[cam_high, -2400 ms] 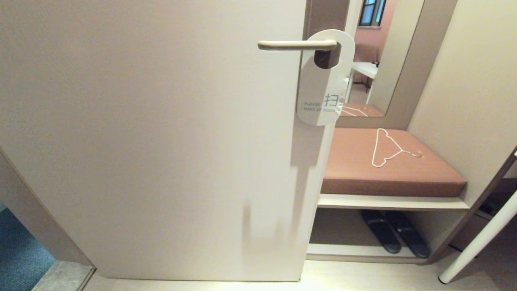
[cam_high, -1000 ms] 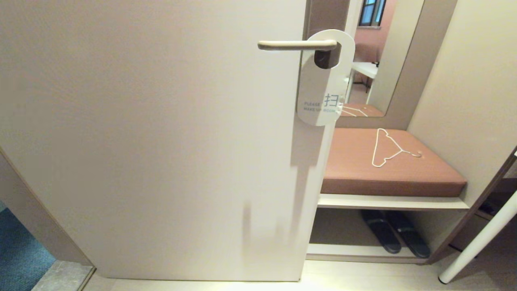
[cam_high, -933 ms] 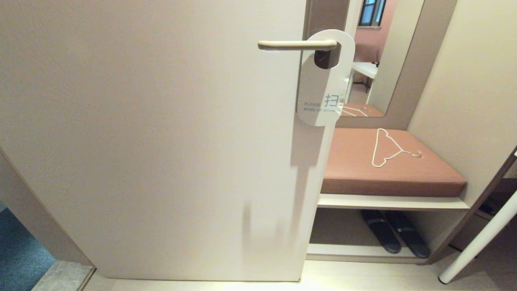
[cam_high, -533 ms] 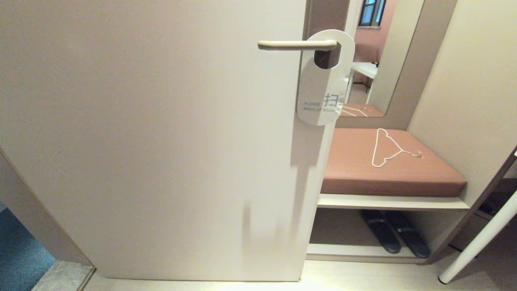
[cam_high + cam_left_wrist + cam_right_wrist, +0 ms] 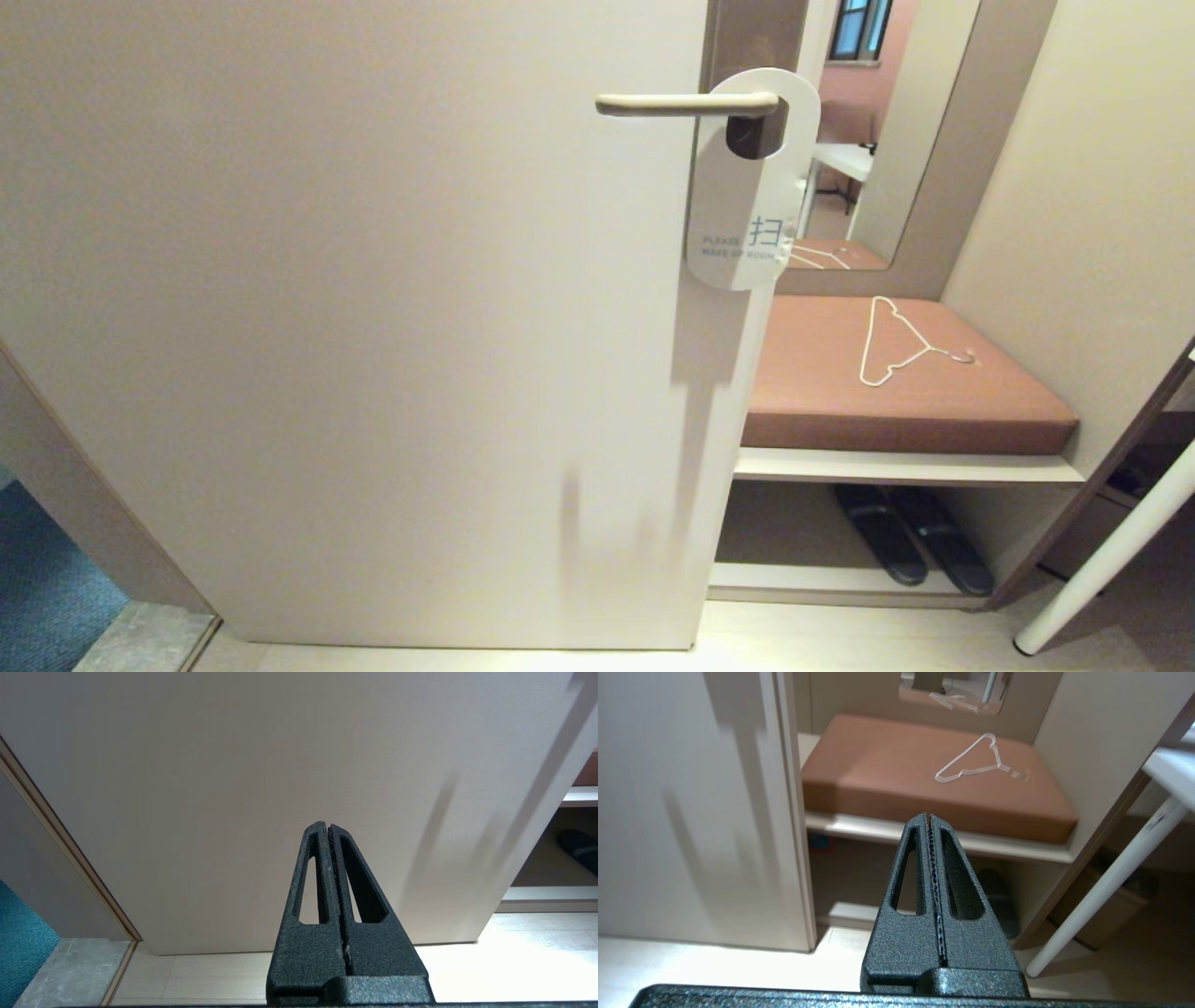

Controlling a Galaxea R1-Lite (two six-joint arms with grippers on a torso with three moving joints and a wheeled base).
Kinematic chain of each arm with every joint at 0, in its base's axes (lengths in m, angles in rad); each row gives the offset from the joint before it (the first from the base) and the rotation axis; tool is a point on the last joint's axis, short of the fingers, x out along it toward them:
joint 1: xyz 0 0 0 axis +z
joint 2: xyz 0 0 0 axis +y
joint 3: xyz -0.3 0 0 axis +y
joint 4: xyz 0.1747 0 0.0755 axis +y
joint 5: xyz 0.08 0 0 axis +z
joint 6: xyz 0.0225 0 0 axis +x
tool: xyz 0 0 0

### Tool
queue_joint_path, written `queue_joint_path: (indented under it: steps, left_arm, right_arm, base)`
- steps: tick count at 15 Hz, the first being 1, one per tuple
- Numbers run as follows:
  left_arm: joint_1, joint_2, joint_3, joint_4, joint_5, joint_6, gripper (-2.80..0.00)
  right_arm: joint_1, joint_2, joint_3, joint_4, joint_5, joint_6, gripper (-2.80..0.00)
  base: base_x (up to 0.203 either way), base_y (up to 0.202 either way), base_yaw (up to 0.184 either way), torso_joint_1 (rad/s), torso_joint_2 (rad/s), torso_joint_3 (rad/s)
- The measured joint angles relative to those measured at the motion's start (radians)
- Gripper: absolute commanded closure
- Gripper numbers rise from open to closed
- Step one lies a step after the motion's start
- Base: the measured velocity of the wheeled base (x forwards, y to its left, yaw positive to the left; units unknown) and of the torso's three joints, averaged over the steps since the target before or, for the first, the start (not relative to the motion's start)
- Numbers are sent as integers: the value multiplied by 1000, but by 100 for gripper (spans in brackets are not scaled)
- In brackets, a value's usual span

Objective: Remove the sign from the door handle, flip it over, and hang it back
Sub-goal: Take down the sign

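Observation:
The sign (image 5: 742,201) hangs by its oval hole on the beige door handle (image 5: 686,104), at the right edge of the door (image 5: 355,327). Its white side with "PLEASE MAKE UP ROOM" faces me. Neither arm shows in the head view. My left gripper (image 5: 327,826) is shut and empty, low in front of the door's lower part. My right gripper (image 5: 928,816) is shut and empty, low near the door's edge, pointing at the bench. The sign and handle are out of both wrist views.
A brown cushioned bench (image 5: 896,383) stands right of the door, with a thin white wire hanger (image 5: 896,343) on it and dark slippers (image 5: 910,537) beneath. A mirror (image 5: 868,131) is behind it. A white table leg (image 5: 1102,560) slants at the far right.

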Motion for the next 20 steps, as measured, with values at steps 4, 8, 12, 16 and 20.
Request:
queue_joint_path:
  steps: [4, 8, 12, 16, 20]
  left_arm:
    - [0, 0, 0, 0, 0, 0, 0]
    - [0, 0, 0, 0, 0, 0, 0]
    - [0, 0, 0, 0, 0, 0, 0]
    - [0, 0, 0, 0, 0, 0, 0]
    - [0, 0, 0, 0, 0, 0, 0]
  right_arm:
    - [0, 226, -233, -3, -8, -8, 0]
    - [0, 461, -413, -48, -41, -14, 0]
    - [0, 690, -538, -146, -31, -12, 0]
    - [-28, 930, -621, -292, 106, -28, 0]
    - [-168, 1114, -667, -344, 463, -69, 0]
  base:
    - [0, 0, 0, 0, 0, 0]
    - [0, 0, 0, 0, 0, 0]
    - [0, 0, 0, 0, 0, 0]
    - [0, 0, 0, 0, 0, 0]
    - [0, 0, 0, 0, 0, 0]
